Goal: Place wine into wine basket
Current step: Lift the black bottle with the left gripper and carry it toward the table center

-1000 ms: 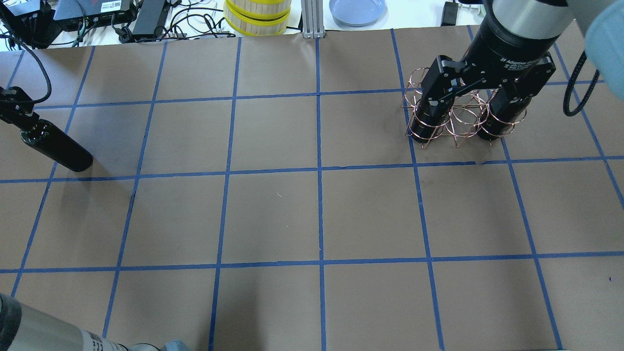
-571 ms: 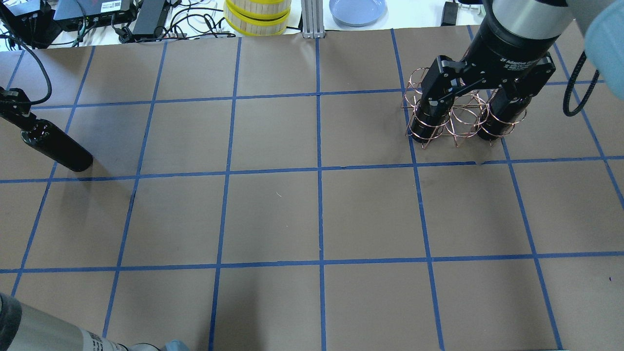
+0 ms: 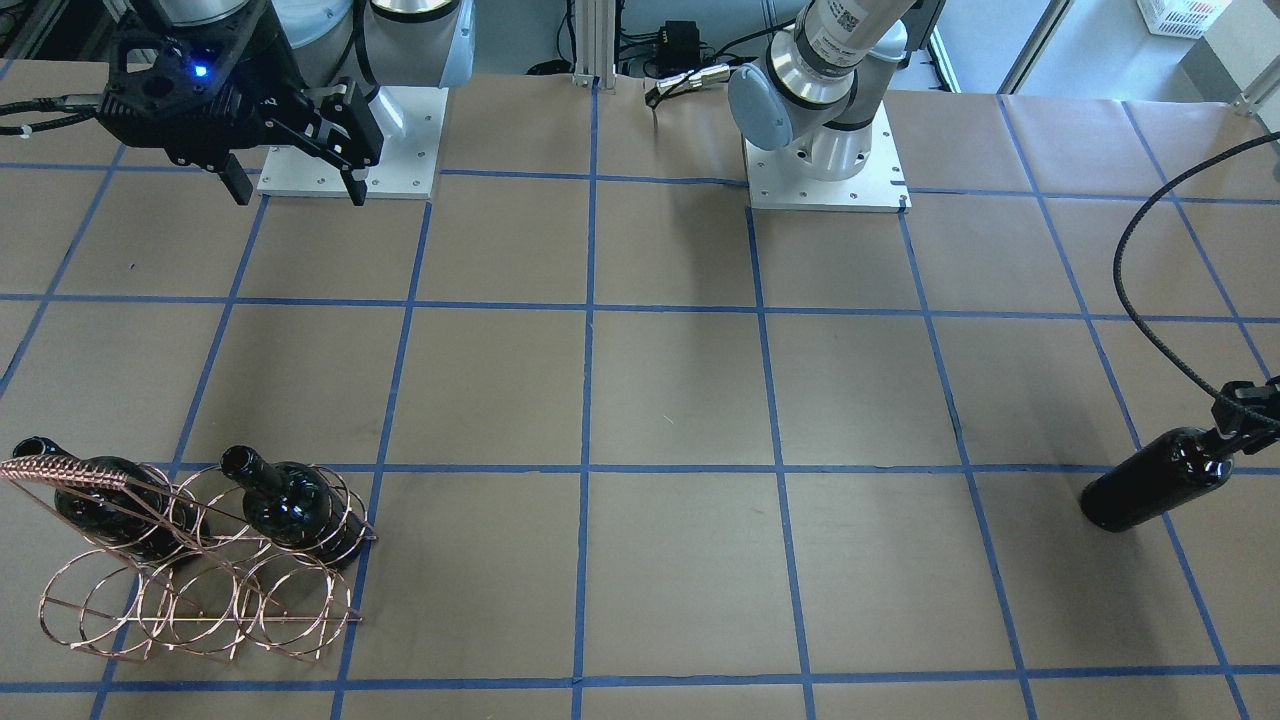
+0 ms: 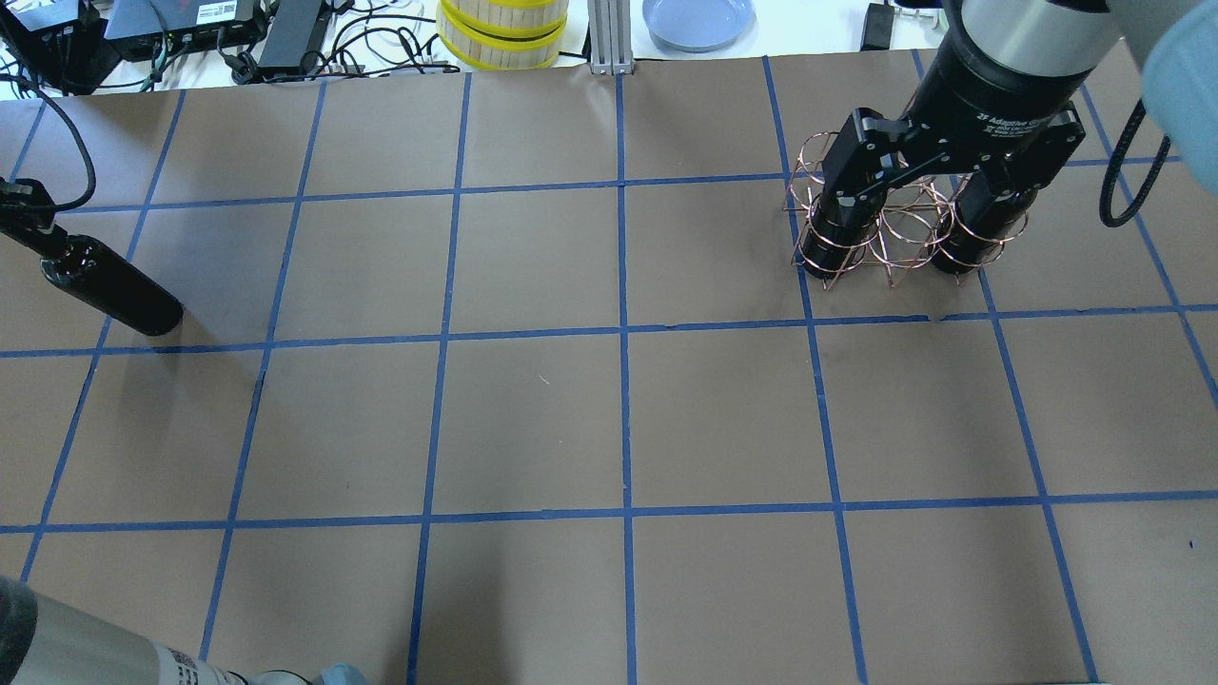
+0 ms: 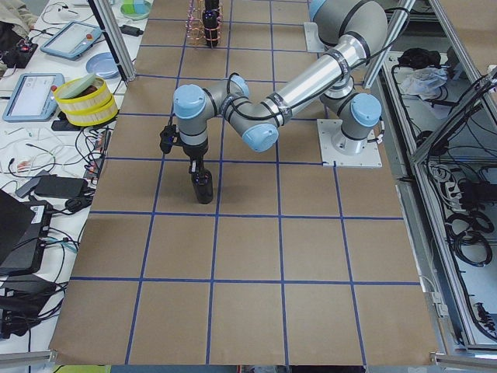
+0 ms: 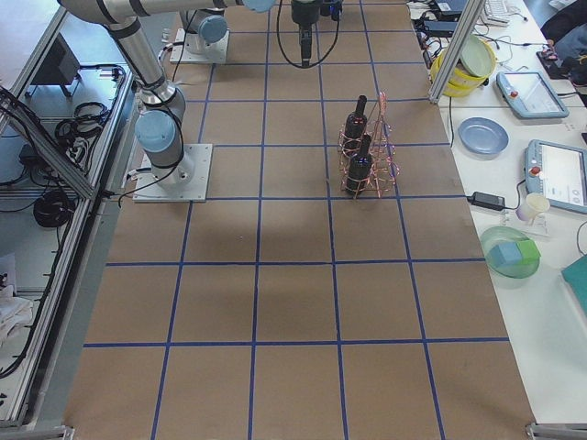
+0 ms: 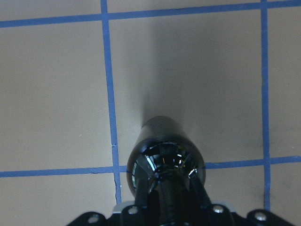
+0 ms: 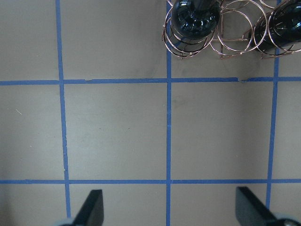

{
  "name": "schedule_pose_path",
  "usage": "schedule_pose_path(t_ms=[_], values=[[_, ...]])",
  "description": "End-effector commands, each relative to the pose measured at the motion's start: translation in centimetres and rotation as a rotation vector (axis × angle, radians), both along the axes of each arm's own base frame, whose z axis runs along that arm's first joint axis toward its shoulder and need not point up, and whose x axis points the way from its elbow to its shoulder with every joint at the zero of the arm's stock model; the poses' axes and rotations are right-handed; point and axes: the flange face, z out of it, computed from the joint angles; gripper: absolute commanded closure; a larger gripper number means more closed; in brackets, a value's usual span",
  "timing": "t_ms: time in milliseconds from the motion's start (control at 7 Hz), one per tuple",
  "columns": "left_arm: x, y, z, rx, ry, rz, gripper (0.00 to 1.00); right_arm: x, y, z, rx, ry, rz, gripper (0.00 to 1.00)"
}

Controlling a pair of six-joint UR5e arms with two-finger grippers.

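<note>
My left gripper point(image 4: 29, 221) is shut on the neck of a near-black wine bottle point(image 4: 116, 292) at the table's far left. The bottle is upright with its base at or just above the paper. It also shows in the front view point(image 3: 1158, 492), the left side view point(image 5: 203, 183) and the left wrist view point(image 7: 165, 157). The copper wire basket point(image 4: 904, 243) stands at the right rear and holds two other bottles point(image 3: 298, 510) point(image 3: 108, 505); its middle hoops are empty. My right gripper point(image 3: 297, 190) is open and empty, high above the table on the near side of the basket point(image 8: 230, 40).
Beyond the table's far edge are a yellow-banded round container point(image 4: 502, 29), a blue plate point(image 4: 697, 19) and cables with electronics point(image 4: 190, 29). The arm bases point(image 3: 825, 160) sit on the robot's side. The brown paper has a blue tape grid.
My left gripper has closed on the bottle's neck at the left edge; the bottle's base stays in place. The right arm has not moved.
</note>
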Motion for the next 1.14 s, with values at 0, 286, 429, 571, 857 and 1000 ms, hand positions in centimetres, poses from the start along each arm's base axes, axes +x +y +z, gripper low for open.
schedule_pose_path(t_ms=[0, 286, 429, 571, 857, 1000], values=[[-1.0, 0.3, 1.7, -0.010, -0.006, -0.007, 0.87, 0.0, 0.0, 0.0, 0.002, 0.000, 0.000, 0.00], [-4.8, 0.9, 5.0, -0.009, 0.005, -0.040, 0.87, 0.0, 0.0, 0.0, 0.002, 0.000, 0.000, 0.00], [-8.5, 1.5, 6.7, 0.009, 0.019, -0.026, 0.87, 0.0, 0.0, 0.0, 0.002, 0.000, 0.000, 0.00], [-12.5, 2.0, 7.0, 0.038, 0.044, 0.004, 0.89, 0.0, 0.0, 0.0, 0.002, 0.000, 0.000, 0.00], [-20.4, 4.4, 6.9, 0.059, 0.086, 0.021, 0.92, 0.0, 0.0, 0.0, 0.002, 0.000, 0.000, 0.00], [-25.3, 5.7, 6.3, 0.061, 0.145, -0.017, 0.94, 0.0, 0.0, 0.0, 0.002, 0.000, 0.000, 0.00]])
